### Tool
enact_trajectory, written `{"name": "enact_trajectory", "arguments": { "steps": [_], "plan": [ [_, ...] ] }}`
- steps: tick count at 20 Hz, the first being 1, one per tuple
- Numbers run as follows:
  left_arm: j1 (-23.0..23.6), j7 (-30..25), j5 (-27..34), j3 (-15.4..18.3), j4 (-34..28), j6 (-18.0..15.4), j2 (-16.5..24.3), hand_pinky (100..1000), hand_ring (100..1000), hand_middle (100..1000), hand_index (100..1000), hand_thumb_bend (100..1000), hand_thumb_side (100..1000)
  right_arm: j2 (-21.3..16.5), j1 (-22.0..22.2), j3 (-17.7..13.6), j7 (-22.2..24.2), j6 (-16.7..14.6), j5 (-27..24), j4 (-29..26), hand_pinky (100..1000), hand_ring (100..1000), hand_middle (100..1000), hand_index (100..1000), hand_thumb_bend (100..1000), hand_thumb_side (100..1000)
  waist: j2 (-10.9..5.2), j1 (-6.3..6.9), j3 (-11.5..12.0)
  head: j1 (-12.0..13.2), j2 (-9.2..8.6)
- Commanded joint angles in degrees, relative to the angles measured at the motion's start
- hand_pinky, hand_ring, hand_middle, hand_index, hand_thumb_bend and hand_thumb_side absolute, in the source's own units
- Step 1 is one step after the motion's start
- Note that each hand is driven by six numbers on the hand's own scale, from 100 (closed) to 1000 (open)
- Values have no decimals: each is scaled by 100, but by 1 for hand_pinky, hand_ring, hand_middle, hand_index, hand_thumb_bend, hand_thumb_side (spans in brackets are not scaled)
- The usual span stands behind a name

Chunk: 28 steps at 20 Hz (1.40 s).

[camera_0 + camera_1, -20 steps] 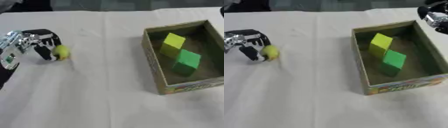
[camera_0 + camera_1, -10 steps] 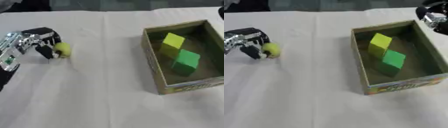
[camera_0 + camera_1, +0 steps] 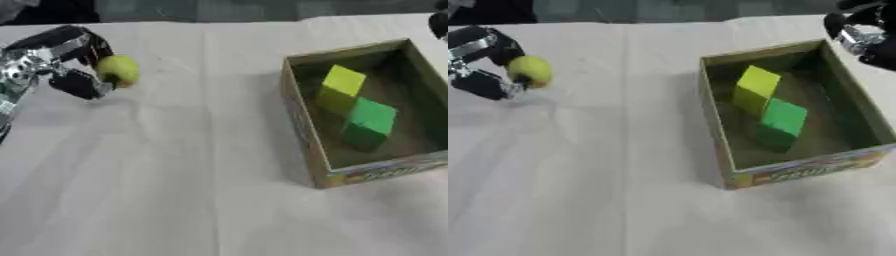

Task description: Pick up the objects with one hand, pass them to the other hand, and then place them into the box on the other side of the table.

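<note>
A small yellow-green ball (image 3: 118,71) is pinched between the curled fingers and thumb of my left hand (image 3: 72,65) at the far left, just above the white cloth. The cardboard box (image 3: 300,116) stands on the right and holds a yellow-green block (image 3: 340,86) and a green block (image 3: 370,122). Part of my right hand (image 3: 861,35) shows at the upper right corner, beyond the box's far end; it is open.
A white cloth (image 3: 175,175) covers the table, with wide bare room between my left hand and the box and across the whole front. The table's far edge runs along the top of the view.
My left hand has lifted the ball a little off the cloth and up the view. The right hand and the box have not moved.
</note>
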Motion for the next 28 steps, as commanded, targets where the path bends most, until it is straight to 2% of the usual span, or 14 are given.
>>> {"name": "enact_trajectory", "arguments": {
  "steps": [1, 14, 21, 28],
  "plan": [
    [-7, 197, 274, 218, -452, 90, 289, 723, 601, 520, 581, 100, 115, -144, -74, -107, -38, -3, -20, -105, 912, 722, 741, 833, 317, 409, -94, 13, 4, -48, -35],
    [257, 748, 658, 466, -1231, 270, 401, 716, 578, 500, 572, 100, 130, -154, -52, -154, -97, -7, -52, -124, 913, 723, 742, 834, 312, 408, -90, 7, 4, -50, -57],
    [299, 1052, 713, 386, -1596, 199, 345, 705, 561, 484, 565, 100, 142, -149, -44, -183, -142, -5, -72, -137, 913, 722, 742, 834, 309, 406, -86, -12, -2, -36, -67],
    [264, 1377, 712, 241, -1926, 265, 232, 702, 553, 476, 562, 100, 146, -139, -47, -194, -160, 0, -89, -149, 913, 722, 743, 834, 306, 405, -88, -12, -17, -36, -90]
  ]
}}
